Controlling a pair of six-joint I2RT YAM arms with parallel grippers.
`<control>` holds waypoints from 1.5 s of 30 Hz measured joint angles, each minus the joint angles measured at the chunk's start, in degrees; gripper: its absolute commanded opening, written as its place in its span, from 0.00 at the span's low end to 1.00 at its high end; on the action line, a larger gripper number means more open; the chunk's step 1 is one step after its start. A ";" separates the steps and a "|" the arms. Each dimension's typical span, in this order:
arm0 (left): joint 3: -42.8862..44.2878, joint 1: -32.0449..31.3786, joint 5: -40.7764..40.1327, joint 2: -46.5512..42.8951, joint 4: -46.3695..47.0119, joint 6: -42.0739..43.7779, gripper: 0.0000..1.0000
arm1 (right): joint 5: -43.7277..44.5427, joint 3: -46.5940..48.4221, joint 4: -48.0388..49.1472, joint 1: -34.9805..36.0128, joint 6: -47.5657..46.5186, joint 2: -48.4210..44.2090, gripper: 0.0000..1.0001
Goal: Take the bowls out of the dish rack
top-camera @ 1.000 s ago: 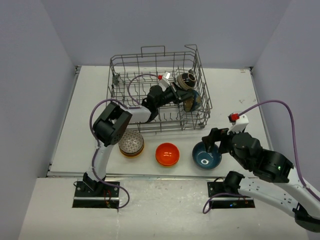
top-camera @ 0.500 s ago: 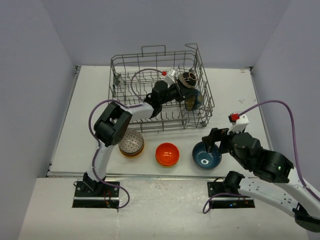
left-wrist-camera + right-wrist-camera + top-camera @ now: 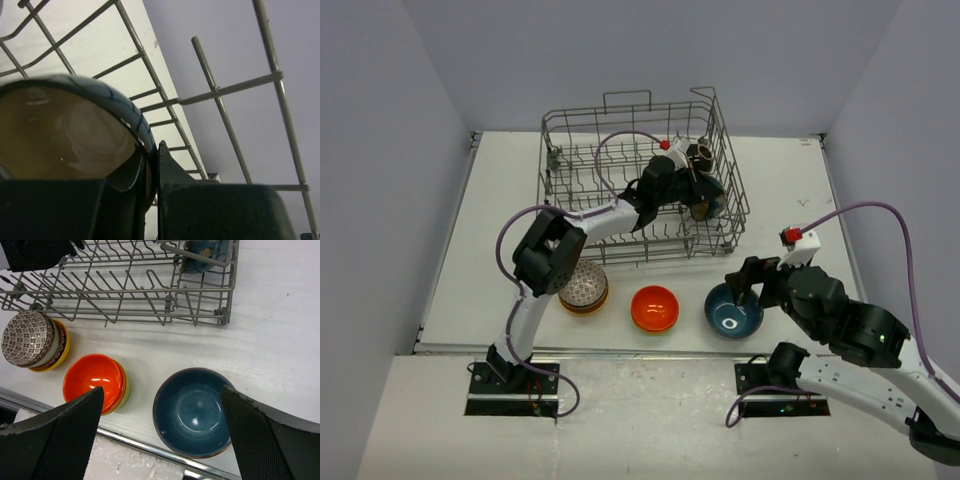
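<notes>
The grey wire dish rack [image 3: 724, 165] stands at the back of the table. My left gripper [image 3: 691, 190] reaches into its right end and is shut on the rim of a dark teal patterned bowl [image 3: 708, 203] with a tan inside [image 3: 60, 135]. A black-and-cream bowl [image 3: 700, 155] sits just behind it in the rack. My right gripper [image 3: 745, 287] hovers open and empty over a blue bowl [image 3: 733, 310] on the table; the blue bowl also shows in the right wrist view [image 3: 192, 412].
An orange bowl [image 3: 655, 307] tops a stack at the front centre. A stack topped by a patterned bowl [image 3: 582, 285] stands to its left. The rack's wires [image 3: 220, 90] surround my left gripper. The table's front edge [image 3: 150, 452] lies just below the bowls.
My left gripper has moved right and deeper into the rack, up to the dark teal patterned bowl. The right arm has barely moved.
</notes>
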 measured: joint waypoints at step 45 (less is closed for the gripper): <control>-15.52 4.63 8.55 -5.09 27.19 -6.05 0.00 | -0.07 0.00 -0.20 0.00 0.04 -2.36 0.99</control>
